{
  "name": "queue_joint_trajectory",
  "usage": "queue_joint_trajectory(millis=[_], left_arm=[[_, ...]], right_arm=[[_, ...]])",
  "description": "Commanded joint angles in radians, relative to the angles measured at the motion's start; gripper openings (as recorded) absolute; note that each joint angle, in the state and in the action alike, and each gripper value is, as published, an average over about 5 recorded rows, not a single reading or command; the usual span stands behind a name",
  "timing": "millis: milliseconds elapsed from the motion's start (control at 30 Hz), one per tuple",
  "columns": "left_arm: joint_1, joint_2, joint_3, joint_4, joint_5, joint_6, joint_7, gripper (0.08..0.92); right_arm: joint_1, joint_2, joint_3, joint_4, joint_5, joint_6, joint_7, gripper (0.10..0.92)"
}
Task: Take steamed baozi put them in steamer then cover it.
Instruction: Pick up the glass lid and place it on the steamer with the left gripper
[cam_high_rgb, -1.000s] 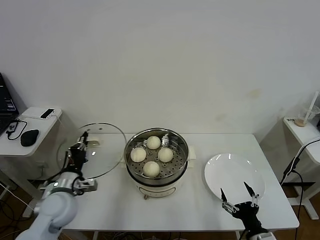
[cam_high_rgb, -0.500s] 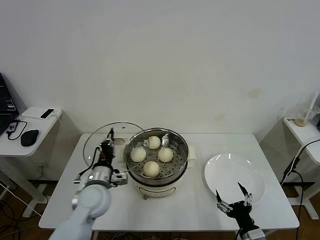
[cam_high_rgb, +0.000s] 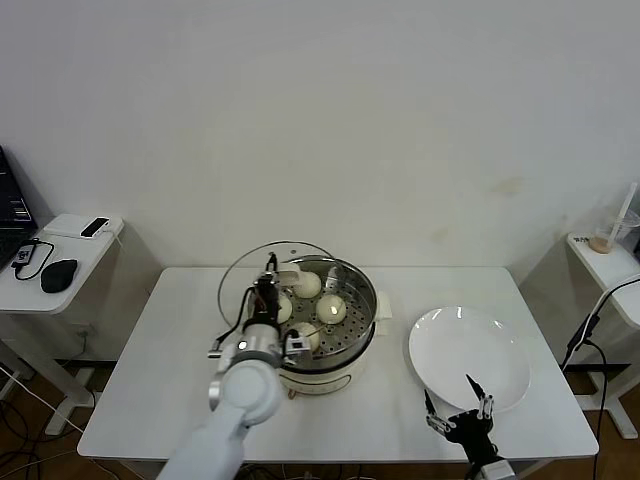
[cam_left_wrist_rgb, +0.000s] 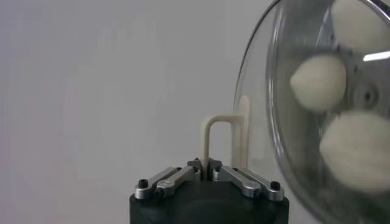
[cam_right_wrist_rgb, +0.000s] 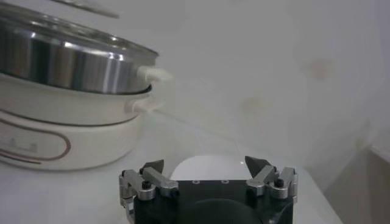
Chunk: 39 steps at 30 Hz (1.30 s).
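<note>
The steamer (cam_high_rgb: 355, 322), a shiny steel pot on a cream base, stands mid-table with several baozi (cam_high_rgb: 331, 308) on its perforated tray. My left gripper (cam_high_rgb: 268, 292) is shut on the cream handle (cam_left_wrist_rgb: 210, 131) of the glass lid (cam_high_rgb: 235, 285). The lid hangs tilted over the steamer's left half, part of it still out past the rim. Through the lid's glass (cam_left_wrist_rgb: 292, 152) I see baozi (cam_left_wrist_rgb: 320, 82). My right gripper (cam_high_rgb: 457, 415) stands open and empty at the table's front edge. In its own view the right gripper (cam_right_wrist_rgb: 204, 162) faces the white plate.
A flat white plate (cam_high_rgb: 470, 350) lies empty to the right of the steamer, just beyond my right gripper. A side table (cam_high_rgb: 60, 262) at the left carries a mouse and a phone. A stand at the right holds a cup (cam_high_rgb: 603, 240).
My left arm has carried the lid rightward from the table's left side to above the steamer. The right gripper has lowered a little, still open.
</note>
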Motion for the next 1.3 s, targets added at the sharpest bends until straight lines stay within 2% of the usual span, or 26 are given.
queue_joint_trajectory(millis=[33,633,1300], left_arm=[[-0.033,-0.081,0.101,0.032,0.052,0.022,0.029,0.137],[-0.032,-0.092,0.104,0.092,0.068,0.017,0.028,0.137],[-0.007,-0.084,0.088,0.077,0.069,-0.007,0.017,0.138]], right_arm=[[0.002,0.005,-0.001,-0.018,-0.014,0.003,0.001,0.823],[-0.001,0.003,0.001,-0.013,-0.006,0.008,0.002,0.823],[-0.009,0.008,-0.009,-0.011,-0.014,0.015,0.002,0.823]])
